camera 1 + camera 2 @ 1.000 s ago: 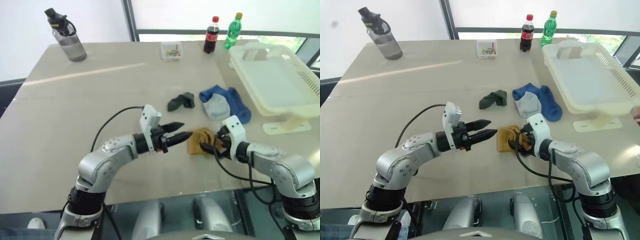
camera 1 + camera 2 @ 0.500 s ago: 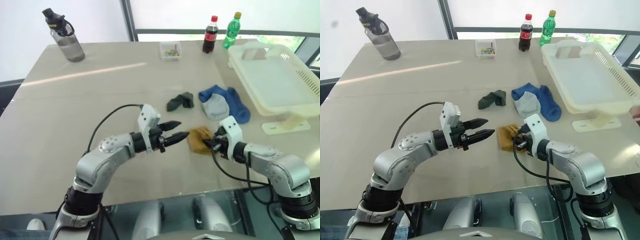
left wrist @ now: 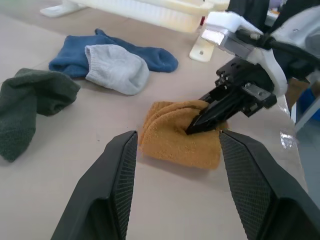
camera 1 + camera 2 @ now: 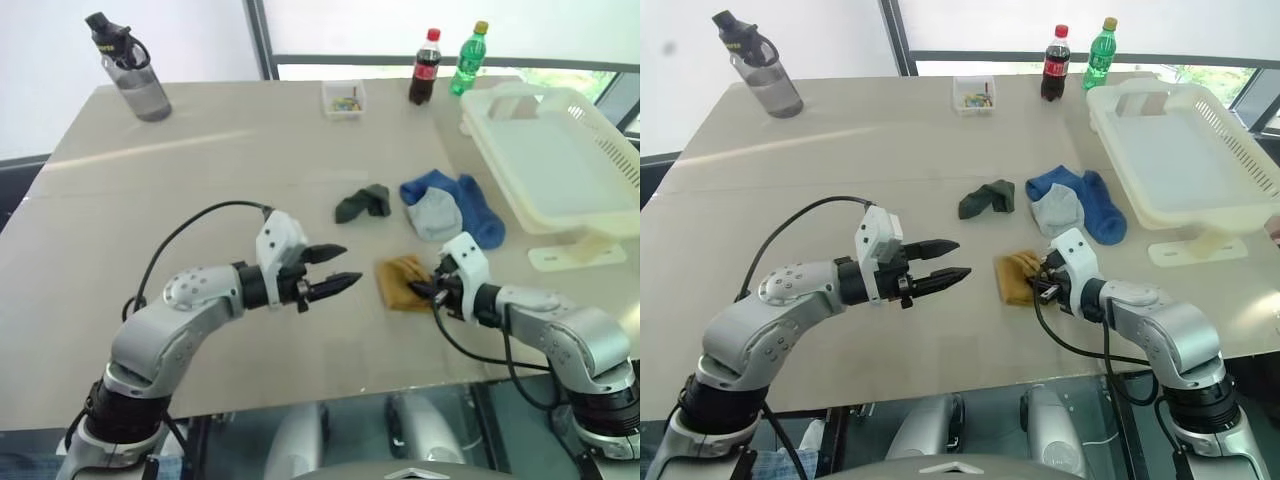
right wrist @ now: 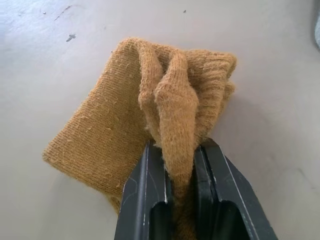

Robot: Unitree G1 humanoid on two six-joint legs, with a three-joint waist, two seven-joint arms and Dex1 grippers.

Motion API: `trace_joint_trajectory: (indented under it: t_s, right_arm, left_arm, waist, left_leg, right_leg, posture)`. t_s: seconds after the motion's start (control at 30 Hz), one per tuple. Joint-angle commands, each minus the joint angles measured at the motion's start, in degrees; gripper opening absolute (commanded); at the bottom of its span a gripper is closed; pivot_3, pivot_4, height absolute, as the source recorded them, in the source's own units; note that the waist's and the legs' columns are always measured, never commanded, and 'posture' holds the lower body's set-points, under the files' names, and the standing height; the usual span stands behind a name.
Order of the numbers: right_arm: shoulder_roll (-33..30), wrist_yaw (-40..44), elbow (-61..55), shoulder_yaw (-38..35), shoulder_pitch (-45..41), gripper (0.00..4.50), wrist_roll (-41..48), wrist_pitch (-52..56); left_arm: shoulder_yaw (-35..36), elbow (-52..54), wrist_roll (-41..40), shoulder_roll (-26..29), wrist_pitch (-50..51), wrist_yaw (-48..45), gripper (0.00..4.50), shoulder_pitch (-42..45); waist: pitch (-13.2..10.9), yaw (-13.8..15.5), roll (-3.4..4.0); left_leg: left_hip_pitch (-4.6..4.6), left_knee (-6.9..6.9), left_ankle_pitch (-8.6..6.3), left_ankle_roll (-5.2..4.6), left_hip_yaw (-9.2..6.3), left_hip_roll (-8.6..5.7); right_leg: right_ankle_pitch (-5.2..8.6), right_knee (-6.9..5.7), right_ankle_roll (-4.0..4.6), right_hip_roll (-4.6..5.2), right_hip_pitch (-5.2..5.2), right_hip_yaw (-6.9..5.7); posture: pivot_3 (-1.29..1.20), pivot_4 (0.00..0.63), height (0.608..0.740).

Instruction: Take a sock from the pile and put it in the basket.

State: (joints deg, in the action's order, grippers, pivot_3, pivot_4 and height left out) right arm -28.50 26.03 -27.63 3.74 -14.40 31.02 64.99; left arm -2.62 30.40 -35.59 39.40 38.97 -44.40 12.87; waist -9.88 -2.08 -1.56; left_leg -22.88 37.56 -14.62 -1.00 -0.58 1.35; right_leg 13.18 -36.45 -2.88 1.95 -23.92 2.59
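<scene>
1. While your right gripper (image 5: 179, 165) pinches a raised fold of the mustard-yellow sock (image 4: 400, 281) between its fingers, the sock lies on the table (image 4: 200, 200), apart from the rest of the pile.
2. Your left gripper (image 4: 335, 270) hangs just beside the sock on its left, fingers spread with nothing between them, pointing toward it.
3. You have the pile (image 4: 440, 205) just beyond the sock: a light grey sock (image 3: 117, 66) lying on a blue sock (image 4: 470, 205), and a dark green sock (image 4: 362, 202) a little to their left.
4. You will find the basket (image 4: 600, 160) at the table's far right corner, well apart from the held sock, with no sock in it.
5. Along the far edge stand a small clear box (image 4: 343, 99), a cola bottle (image 4: 424, 68) and a green bottle (image 4: 467, 59); a grey water bottle (image 4: 133, 72) sits at the far left.
</scene>
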Motion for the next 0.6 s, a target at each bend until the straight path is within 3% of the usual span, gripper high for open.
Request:
trace_joint_trajectory:
  t_s: [0.03, 0.3, 0.6]
  right_arm:
    - [-0.9, 1.5, -1.5, -2.5, -0.5, 0.01, 2.7, 1.8]
    - [-1.9, 1.4, -2.1, -10.2, -6.3, 0.01, 7.9, 5.9]
    - [-6.4, 0.2, 2.9, -22.8, -22.0, 0.01, 14.0, 10.6]
  left_arm:
    - [0.3, 3.7, 1.1, 3.6, -2.2, -3.7, 2.76, -1.1]
    - [0.5, 3.7, 2.0, 6.5, -2.9, -6.6, 2.76, -0.3]
    - [2.3, 2.4, 1.5, 8.6, -2.6, -8.7, 2.76, 3.7]
  waist:
    - [0.0, 0.0, 0.01]
    - [-0.3, 0.1, 0.15]
    - [-0.5, 0.1, 0.33]
  left_leg:
    - [-0.02, -0.05, 0.00, 0.00, 0.01, -0.01]
    - [-0.14, -0.14, 0.00, 0.00, 0.12, -0.04]
    - [-0.24, -0.13, 0.00, 0.00, 0.20, -0.06]
  right_leg:
    - [-0.01, 0.01, 0.01, 0.00, -0.03, 0.00]
    - [-0.11, 0.10, 0.10, 0.03, -0.11, -0.04]
    - [-0.26, 0.09, -0.03, 0.02, -0.19, -0.07]
  posture:
    - [0.00, 0.150, 0.740]
    - [0.00, 0.150, 0.740]
    - [0.00, 0.150, 0.740]
